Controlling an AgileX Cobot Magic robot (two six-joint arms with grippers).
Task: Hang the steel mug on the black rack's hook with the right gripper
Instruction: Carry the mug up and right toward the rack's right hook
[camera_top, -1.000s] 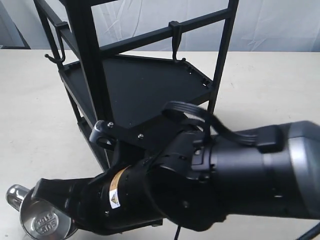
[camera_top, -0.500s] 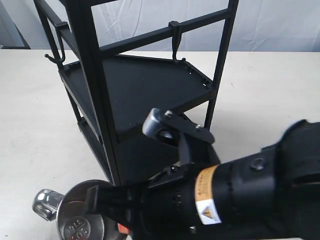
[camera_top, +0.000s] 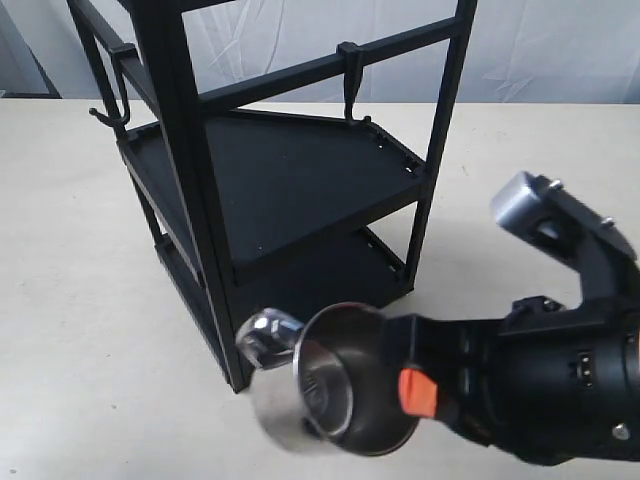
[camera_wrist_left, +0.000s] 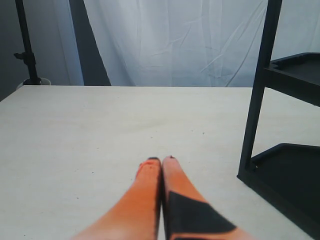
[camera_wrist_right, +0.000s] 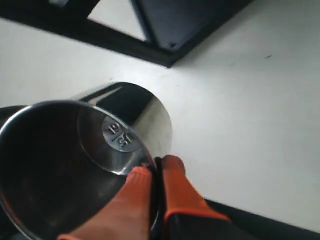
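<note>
The steel mug (camera_top: 330, 395) hangs above the table in front of the black rack (camera_top: 270, 170). It is tilted, its open mouth faces the exterior camera, and its loop handle (camera_top: 268, 338) points toward the rack. My right gripper (camera_top: 418, 392) is shut on the mug's wall; in the right wrist view the mug (camera_wrist_right: 60, 170) has one orange finger inside and one outside, at the right gripper (camera_wrist_right: 157, 167). The hook (camera_top: 350, 75) hangs from the rack's upper crossbar, well above and beyond the mug. My left gripper (camera_wrist_left: 161, 160) is shut and empty, over the table.
A wider J-shaped hook (camera_top: 110, 115) hangs on the rack's left side. The rack's front post (camera_top: 200, 200) and lower shelf (camera_top: 330, 275) stand just behind the mug. In the left wrist view a rack post (camera_wrist_left: 260, 85) rises close by. Pale table (camera_top: 70, 250) surrounds the rack.
My right gripper has carried the mug from the lower left up and to the right. It has kept the mouth facing the exterior camera.
</note>
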